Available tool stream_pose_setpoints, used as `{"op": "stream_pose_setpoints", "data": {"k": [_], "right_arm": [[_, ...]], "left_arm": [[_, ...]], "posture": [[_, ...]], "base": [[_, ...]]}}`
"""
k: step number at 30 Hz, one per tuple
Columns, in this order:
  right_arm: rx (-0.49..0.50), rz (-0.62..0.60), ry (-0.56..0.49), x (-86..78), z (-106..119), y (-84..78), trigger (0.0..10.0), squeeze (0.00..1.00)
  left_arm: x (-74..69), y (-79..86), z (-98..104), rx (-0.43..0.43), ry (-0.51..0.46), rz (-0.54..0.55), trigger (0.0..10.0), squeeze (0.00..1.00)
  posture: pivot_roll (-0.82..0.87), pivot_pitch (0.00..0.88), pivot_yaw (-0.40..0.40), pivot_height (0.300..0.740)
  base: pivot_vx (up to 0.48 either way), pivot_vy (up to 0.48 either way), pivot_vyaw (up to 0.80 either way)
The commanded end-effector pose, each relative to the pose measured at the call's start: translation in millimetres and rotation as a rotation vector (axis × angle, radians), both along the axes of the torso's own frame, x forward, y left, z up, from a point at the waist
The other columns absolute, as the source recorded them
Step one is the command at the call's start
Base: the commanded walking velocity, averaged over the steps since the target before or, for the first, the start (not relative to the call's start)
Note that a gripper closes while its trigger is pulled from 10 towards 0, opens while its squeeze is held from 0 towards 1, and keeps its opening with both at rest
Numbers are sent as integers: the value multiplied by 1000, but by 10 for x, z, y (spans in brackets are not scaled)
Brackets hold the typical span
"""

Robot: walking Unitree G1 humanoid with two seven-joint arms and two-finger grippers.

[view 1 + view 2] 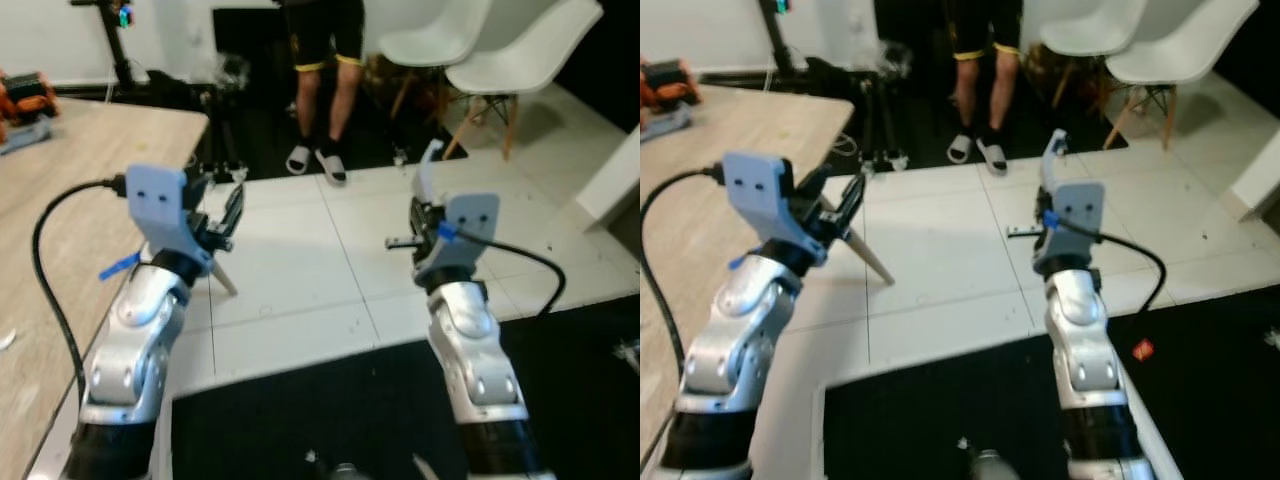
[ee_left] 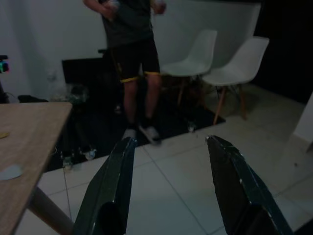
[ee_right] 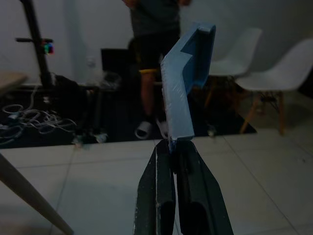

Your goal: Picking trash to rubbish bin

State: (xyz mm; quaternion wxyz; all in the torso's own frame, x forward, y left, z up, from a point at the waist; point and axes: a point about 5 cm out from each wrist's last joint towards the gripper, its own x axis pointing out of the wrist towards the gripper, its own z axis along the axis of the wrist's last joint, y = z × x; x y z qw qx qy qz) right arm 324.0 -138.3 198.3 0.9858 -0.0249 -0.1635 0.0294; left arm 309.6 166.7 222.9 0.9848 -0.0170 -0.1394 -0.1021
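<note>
right claw (image 3: 171,156) pinches one blue plastic piece (image 3: 186,83); two white chairs (image 1: 480,50) behind.

Both silver arms are raised above the white tiled floor (image 1: 300,270). The left end effector (image 1: 228,215) has its two black fingers spread apart, with the wooden table (image 1: 70,190) just beside it on the outer side. The right end effector (image 1: 425,195) grips a pale blue-grey piece (image 1: 427,172) that stands upward. Beyond both, a person's legs (image 1: 325,95) stand near two white chairs (image 1: 490,55).
</note>
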Motion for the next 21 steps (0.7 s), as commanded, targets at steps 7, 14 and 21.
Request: {"op": "stream_pose_setpoints", "data": {"k": [7, 14, 21], "right_arm": [[-16, 24, -20, 53, 37, 34, 10000, 0], [-36, 51, -3, -4, -43, -29, 10000, 0], [-29, 68, 16, -26, -142, -79, 10000, 0]], "left_arm": [[59, 91, -41, 43, 20, 93, 10000, 0], [17, 41, -168, 63, 32, 102, 10000, 0], [20, -79, -218, 76, 45, 70, 10000, 0]], "posture": [[10, 150, 8, 740], [-19, 138, -42, 740], [-32, 145, -44, 740]], "base": [[0, 0, -800], [0, 0, -800], [0, 0, -800]]}}
